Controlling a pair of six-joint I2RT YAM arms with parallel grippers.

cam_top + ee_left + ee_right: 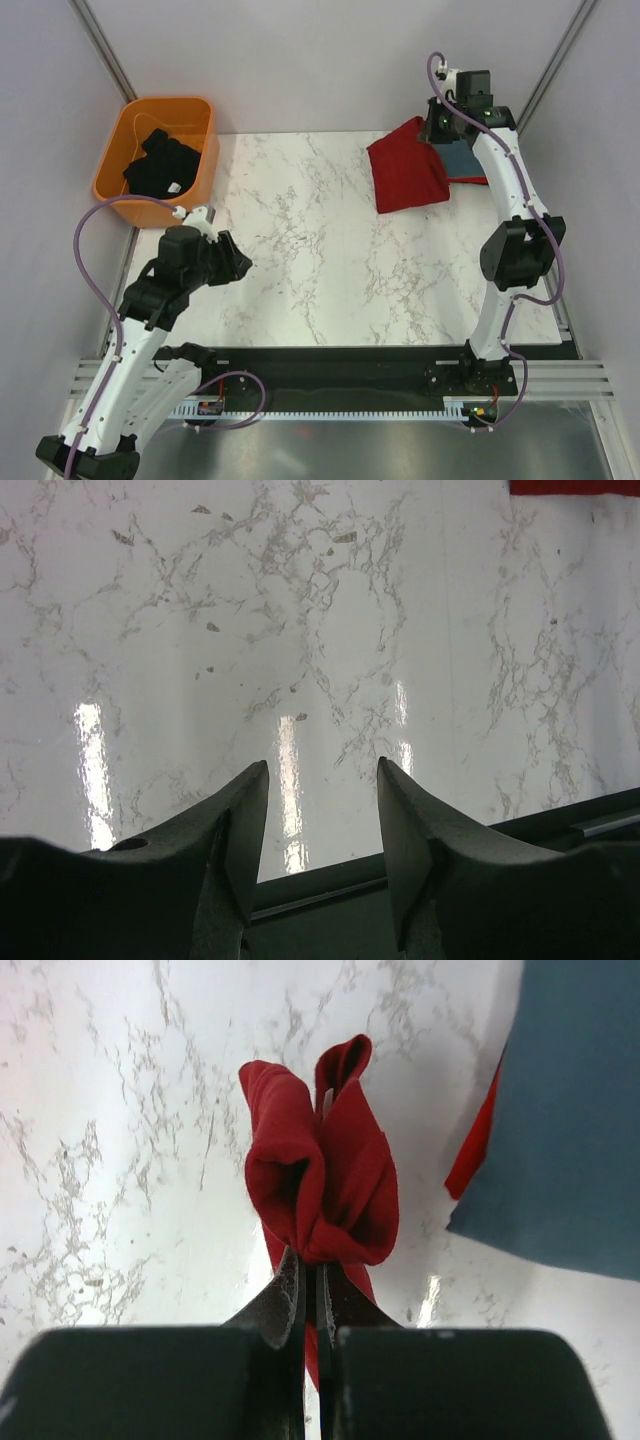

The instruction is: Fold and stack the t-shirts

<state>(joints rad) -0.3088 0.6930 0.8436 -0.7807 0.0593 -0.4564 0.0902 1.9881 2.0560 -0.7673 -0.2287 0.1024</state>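
The right gripper [315, 1272] was clamped on a bunched, two-lobed fold of the dark red t-shirt [320, 1175]. The shirt hung above the far right part of the marble table [300, 250], beside the flat grey-blue folded shirt [570, 1130]. The left gripper [322, 825] hung parted and empty near the left edge.

Brightly and evenly lit from above in the top view, with only faint, soft shadows on the surface [320, 260] beside the arms [140, 320]. A little washed out across the pale walls [300, 60]. In the left wrist view, marked by tall streaks of glare at lower left and centre, sharp on the marble veins, dark and soft along the bottom at the jaws. In the right wrist view, crisp on the red shirt [320, 1170], greyed by shadow just right of it, with one small glint at lower right and blurred black along the bottom edge.
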